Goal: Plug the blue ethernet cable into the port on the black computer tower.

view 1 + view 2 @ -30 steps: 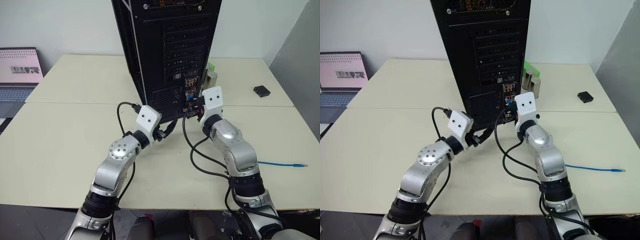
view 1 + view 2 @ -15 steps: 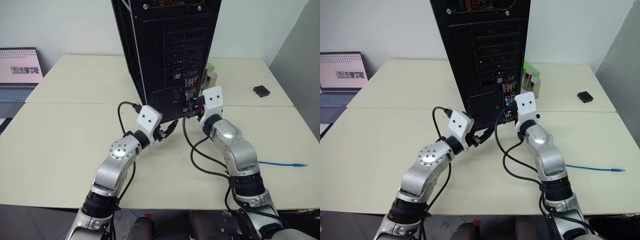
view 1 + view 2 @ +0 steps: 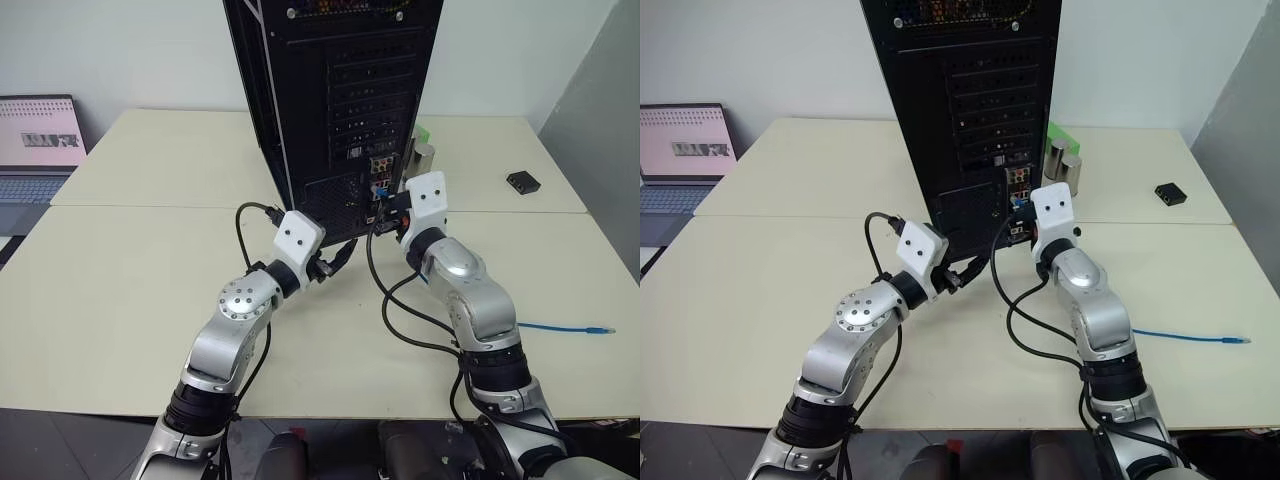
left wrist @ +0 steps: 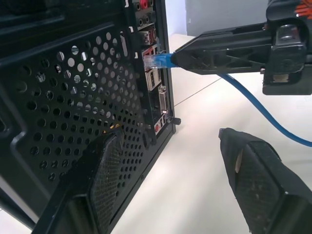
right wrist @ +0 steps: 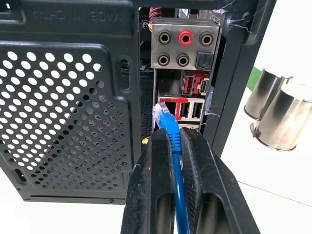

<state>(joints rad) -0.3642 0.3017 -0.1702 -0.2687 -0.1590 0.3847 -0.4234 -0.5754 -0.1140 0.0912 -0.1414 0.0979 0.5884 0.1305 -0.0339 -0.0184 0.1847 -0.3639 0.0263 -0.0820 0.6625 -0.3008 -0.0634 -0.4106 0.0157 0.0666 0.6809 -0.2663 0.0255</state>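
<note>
one tall black metal computer tower point(image 3: 335, 100) with perforated rear slots stands upright on a pale cream table point(image 3: 120, 290), its back panel facing the robot; its top is cut off by the edge of the head views. two robot arms reach toward that panel. the right pincer point(image 5: 171, 141) is clenched on one thin bright blue ethernet cable point(image 5: 179, 195), its two black fingers pressed against the cord just behind the clear plastic plug point(image 4: 152, 60). the plug tip sits right at the connector panel, beside a row of red-trimmed sockets, and whether it is touching or already inside the small squarish port point(image 5: 161, 109) is hard to make out, since the plug itself covers that spot. from the pincer the cable trails back across the table, and its far end with a second small plug point(image 3: 600, 329) lies well apart near the table's right edge. the left pincer point(image 4: 170, 185) is released, its two black fingers spread wide and holding nothing, one finger close against the tower's mesh vent and the other out over bare table.

above the plug, five round audio sockets show, one of them red. two shiny metal cylinders point(image 5: 275, 109) stand just right of the tower, partly hidden behind it in the head views, with a green object point(image 3: 1058, 135) behind them. one small black box point(image 3: 522, 182) lies farther right. one open laptop point(image 3: 35, 150) sits at the left, cut off by the frame.
</note>
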